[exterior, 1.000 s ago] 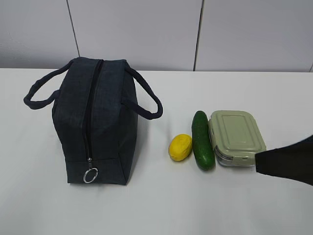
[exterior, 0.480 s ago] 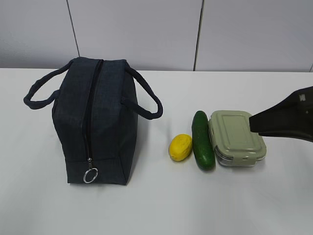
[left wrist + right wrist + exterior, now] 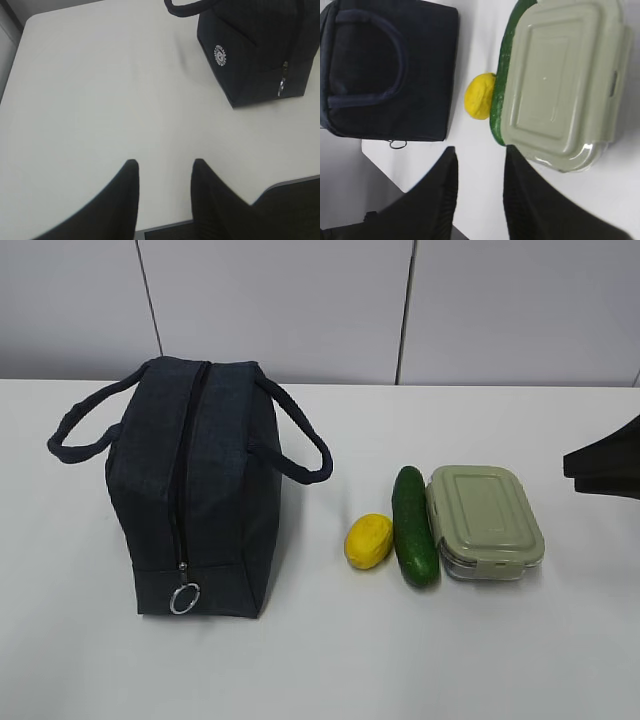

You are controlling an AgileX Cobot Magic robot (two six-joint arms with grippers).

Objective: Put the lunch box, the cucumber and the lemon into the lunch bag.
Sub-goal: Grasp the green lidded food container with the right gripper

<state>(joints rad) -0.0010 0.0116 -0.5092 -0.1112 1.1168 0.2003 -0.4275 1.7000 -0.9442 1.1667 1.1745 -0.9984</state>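
On the left half of the white table (image 3: 330, 670) stands a dark navy boxy fabric lunch bag (image 3: 195, 490), well back from the near edge. Its top zipper runs the full length and appears closed, ending in a silver ring pull (image 3: 184, 598) that hangs over the near end panel. Two soft loop handles flop outward, one to each side. The left wrist view shows a small round white logo (image 3: 219, 55) on one panel; its markings are too small to read. No other writing is legible.

Right of centre, three items lie in a row, well apart from the bag. A small bright yellow oval lemon (image 3: 368, 540) sits just beside a dark green, smooth, straight cucumber (image 3: 413, 526). The cucumber lies against a rectangular clear glass lunch box (image 3: 484, 521) with rounded corners and a pale sage-green clip-on lid. The lid is matte with a raised rectangular panel; the glass base shows below its rim.

Left gripper (image 3: 162, 172): black fingers parted, nothing between them, above bare table short of the bag. Right gripper (image 3: 479, 160): black fingers likewise parted and empty, poised above the table near the lunch box and cucumber, touching neither.
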